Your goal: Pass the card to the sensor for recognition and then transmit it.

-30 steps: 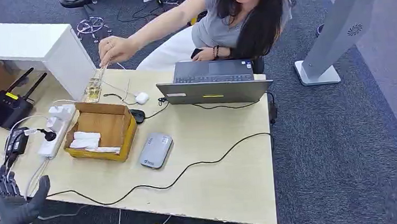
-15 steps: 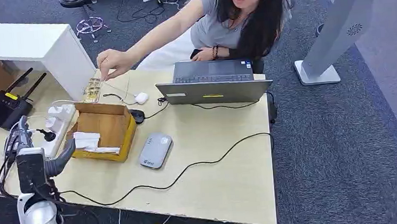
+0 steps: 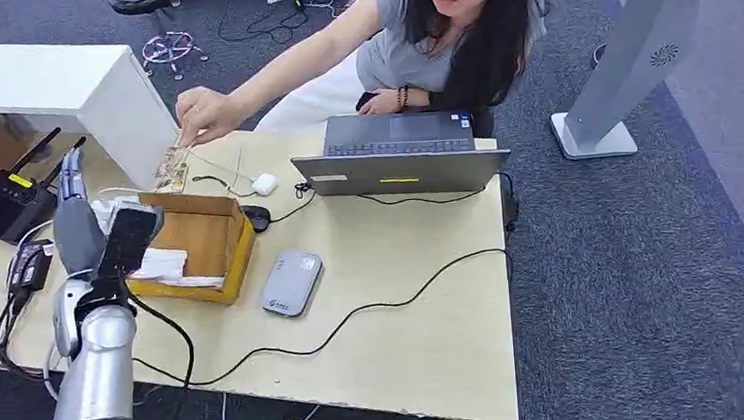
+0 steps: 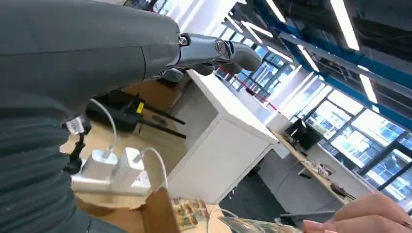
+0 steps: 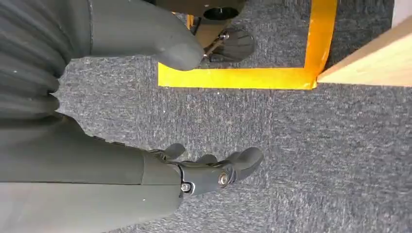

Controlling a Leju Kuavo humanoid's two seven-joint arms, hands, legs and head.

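In the head view, the left hand (image 3: 78,215) is hovering over the near left part of the desk (image 3: 427,326), fingers stretched out and apart, holding nothing, just beside the open cardboard box (image 3: 190,246). The card (image 3: 175,166) is being held up off the desk beyond the box's far edge, toward the white cabinet (image 3: 130,114), with its long axis running away from the robot; a person's hand (image 3: 202,113) is pinching its far end. So the card is to the right of the left fingertips and about level with them, and the left hand looks far the nearer of the two for the reach. Inside the box some white folded paper (image 3: 170,265) is resting against the near wall. The grey sensor (image 3: 292,281) is lying flat on the desk just right of the box, near the card's likely path. In the left wrist view, the left hand's fingers (image 4: 228,51) are pointing straight out, spread and gripping nothing, with a patterned thing (image 4: 187,219) showing past the box corner and the person's fingertips (image 4: 369,221) holding the clear-looking card. In the right wrist view, the right hand (image 5: 209,170) is hanging over grey carpet (image 5: 316,160) beside yellow floor tape (image 5: 272,76), fingers loosely curled yet apart, holding nothing, well away from the desk.
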